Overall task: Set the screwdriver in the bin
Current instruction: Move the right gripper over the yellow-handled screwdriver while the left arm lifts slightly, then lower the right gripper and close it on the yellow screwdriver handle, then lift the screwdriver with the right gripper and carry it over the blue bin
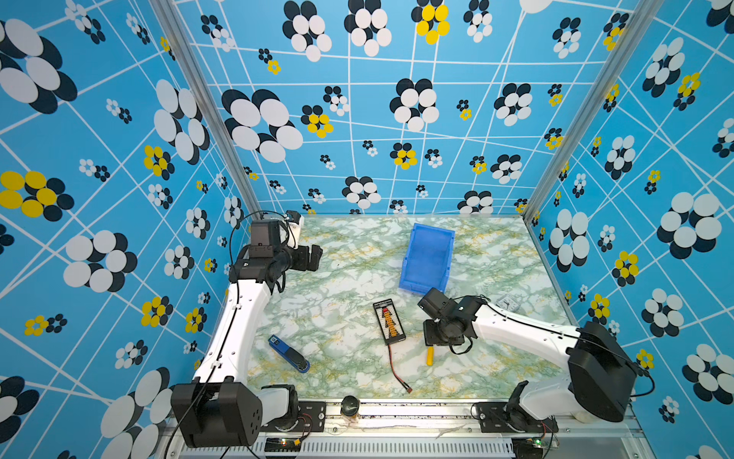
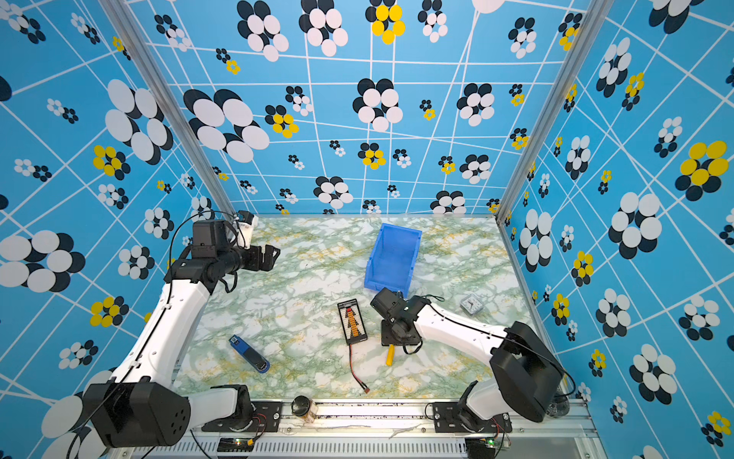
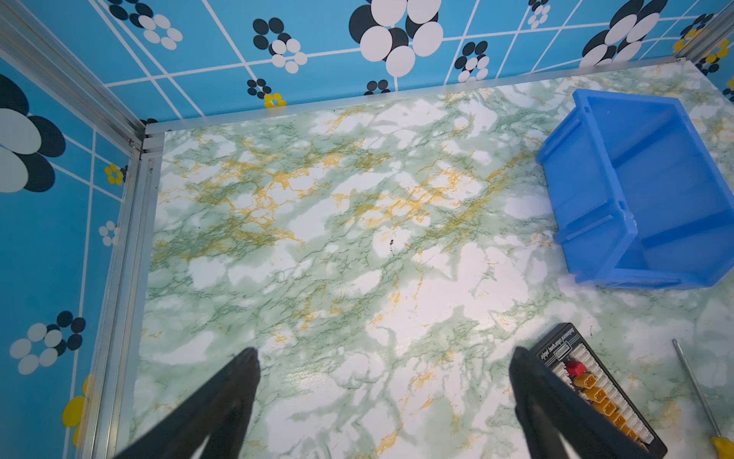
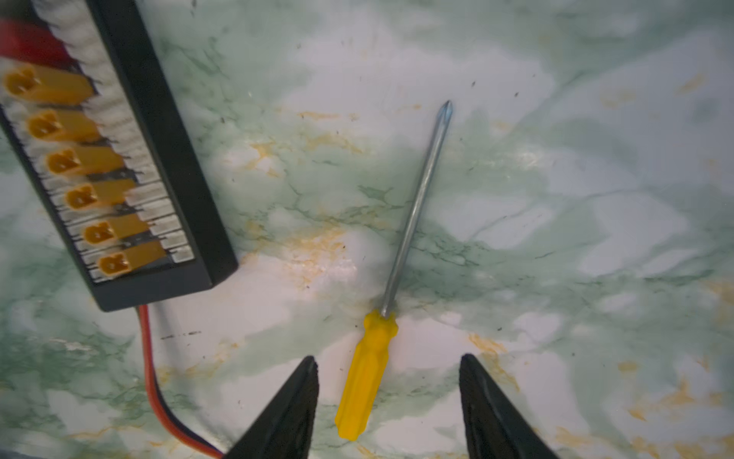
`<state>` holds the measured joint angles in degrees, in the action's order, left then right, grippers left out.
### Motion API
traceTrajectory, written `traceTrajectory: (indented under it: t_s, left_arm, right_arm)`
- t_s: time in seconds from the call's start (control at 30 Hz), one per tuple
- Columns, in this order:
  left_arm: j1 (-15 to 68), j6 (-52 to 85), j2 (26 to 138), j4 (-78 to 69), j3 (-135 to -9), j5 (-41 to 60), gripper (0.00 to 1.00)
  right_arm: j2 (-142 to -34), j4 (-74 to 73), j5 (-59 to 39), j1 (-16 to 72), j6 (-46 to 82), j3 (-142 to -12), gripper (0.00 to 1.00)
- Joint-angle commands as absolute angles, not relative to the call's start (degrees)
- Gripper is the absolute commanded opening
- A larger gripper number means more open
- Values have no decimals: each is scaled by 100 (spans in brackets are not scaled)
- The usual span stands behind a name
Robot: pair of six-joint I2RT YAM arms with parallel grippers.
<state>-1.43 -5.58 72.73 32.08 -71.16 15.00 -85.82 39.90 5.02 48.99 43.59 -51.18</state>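
Glossy marble-print table (image 3: 357, 278), catching the light low in the left wrist view, smooth as laminate. Upper right of that frame, the bin (image 3: 588, 190): blue moulded plastic, smooth, with a soft sheen. Over to the right wrist view, and here's the screwdriver (image 4: 397, 268): bright polished metal shaft, fluted yellow plastic handle, semi-glossy. Upper left, the board (image 4: 174, 151) in matt black plastic with yellow plastic plugs, and below it a smooth red-sheathed wire (image 4: 147, 357)
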Motion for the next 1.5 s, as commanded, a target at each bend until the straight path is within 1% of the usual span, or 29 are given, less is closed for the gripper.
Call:
traceTrajectory:
  t_s: [0.0,0.07,0.13,0.17,0.33,0.53,0.57,0.63,0.67,0.73,0.77,0.97,1.03,1.1,1.17,1.47]
  left_arm:
    - [-140,-395,7281,3546,-7332,1506,99]
    - [-141,-404,7278,3612,-7372,1509,99]
    - [-135,-398,7282,3688,-7405,1556,99]
    - [-145,-396,7278,3701,-7403,1583,99]
    - [-134,-372,7264,3726,-7395,1648,99]
    - [-137,-343,7236,3722,-7397,1722,99]
    - [-132,-343,7233,3727,-7400,1723,99]
    - [-135,-350,7231,3714,-7376,1723,99]
    - [-132,-351,7230,3718,-7382,1723,99]
    - [-132,-352,7225,3725,-7375,1723,99]
    - [-136,-352,7216,3735,-7376,1729,99]
    - [-131,-374,7203,3735,-7366,1722,99]
    - [-132,-403,7183,3717,-7333,1766,99]
    - [-130,-421,7150,3676,-7281,1754,99]
    - [-127,-439,7128,3655,-7255,1723,99]
    - [-122,-501,6981,3586,-7166,1714,99]
  right_arm:
    - [-8803,4062,529,5067,4585,-5248,57]
    - [-8831,3899,435,5076,4643,-5150,54]
    - [-8866,3740,381,5090,4714,-5053,48]
    - [-8888,3657,344,5089,4743,-5000,47]
    - [-9007,3575,330,5105,4822,-4859,46]
    - [-9024,3426,300,5110,4923,-4655,42]
    - [-9026,3414,307,5107,4926,-4637,40]
    - [-9013,3411,321,5115,4952,-4579,38]
    - [-8997,3390,317,5122,4961,-4536,35]
    - [-8969,3368,325,5123,4983,-4469,33]
    - [-8948,3363,333,5123,4983,-4443,30]
    - [-8835,3360,444,5168,4892,-4358,25]
    - [-8819,3374,453,5193,4811,-4357,18]
    - [-8802,3410,481,5205,4750,-4359,18]
    - [-8765,3452,500,5227,4681,-4365,15]
    - [-8353,3701,560,5256,4427,-4471,14]
